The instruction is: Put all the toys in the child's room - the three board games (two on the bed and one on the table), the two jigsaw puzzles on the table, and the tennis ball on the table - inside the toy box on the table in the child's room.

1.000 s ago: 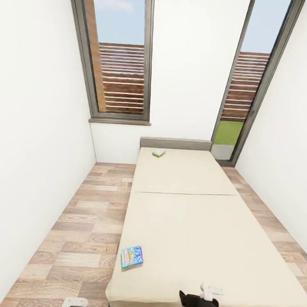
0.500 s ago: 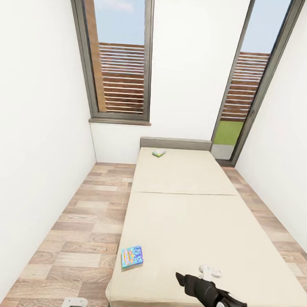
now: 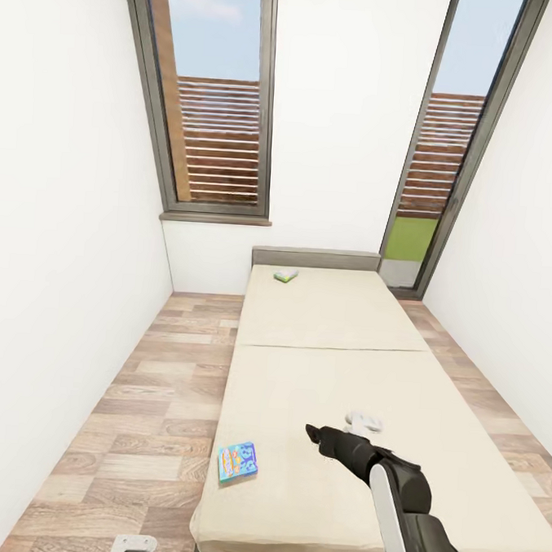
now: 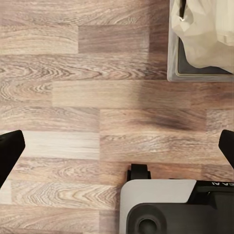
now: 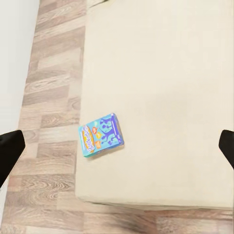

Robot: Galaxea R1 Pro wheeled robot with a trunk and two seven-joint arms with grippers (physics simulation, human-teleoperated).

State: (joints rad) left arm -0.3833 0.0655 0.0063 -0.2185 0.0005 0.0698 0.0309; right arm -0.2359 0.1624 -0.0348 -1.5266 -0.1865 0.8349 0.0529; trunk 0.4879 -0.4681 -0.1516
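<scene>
A blue board game point(image 3: 238, 461) lies flat near the front left corner of the beige bed point(image 3: 336, 369). It also appears in the right wrist view as the blue board game point(image 5: 101, 135), close to the mattress edge. A white-green board game point(image 3: 286, 275) rests far off by the headboard. My right gripper point(image 3: 314, 433) hovers over the mattress, right of the blue game and apart from it. Its fingers stand wide apart, so the right gripper point(image 5: 118, 147) is open and holds nothing. My left gripper point(image 4: 118, 148) is open over the floor. The table, toy box, jigsaw puzzles and tennis ball are out of view.
Wood floor point(image 3: 162, 400) runs along the bed's left side up to a white wall point(image 3: 54, 295). Tall windows point(image 3: 221, 101) stand behind the headboard. In the left wrist view, my base point(image 4: 161, 209) and the bed's grey frame corner point(image 4: 195, 75) are close by.
My right arm has risen and reached forward and left over the mattress, closer to the blue board game. The games and the camera have not moved.
</scene>
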